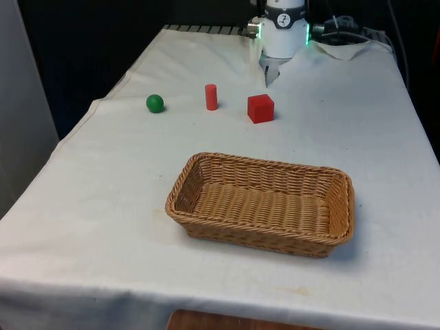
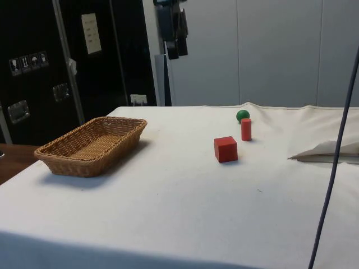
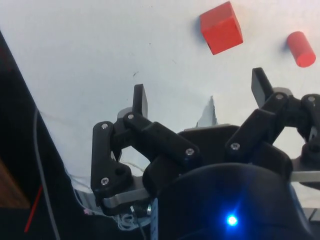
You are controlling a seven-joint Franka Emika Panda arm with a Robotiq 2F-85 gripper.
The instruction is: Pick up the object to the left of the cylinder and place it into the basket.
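A green ball [image 1: 155,103] lies on the white cloth at the front view's left of an upright red cylinder [image 1: 211,97]. A red cube [image 1: 260,108] sits on the cylinder's other side. The wicker basket [image 1: 199,172] stands nearer the camera and holds nothing. In the side view the ball [image 2: 242,115] is behind the cylinder [image 2: 246,129], with the cube [image 2: 225,149] in front. My gripper [image 2: 176,53] hangs high above the table, open, with nothing between its fingers [image 3: 141,100]. From the wrist, the cube [image 3: 221,34] and cylinder [image 3: 301,48] lie beyond the gripper [image 3: 200,92].
A crumpled fold of cloth [image 2: 328,151] lies near the robot's end of the table. A dark cable [image 2: 334,162] hangs at the side view's right. The table's edge [image 1: 103,100] runs close to the ball.
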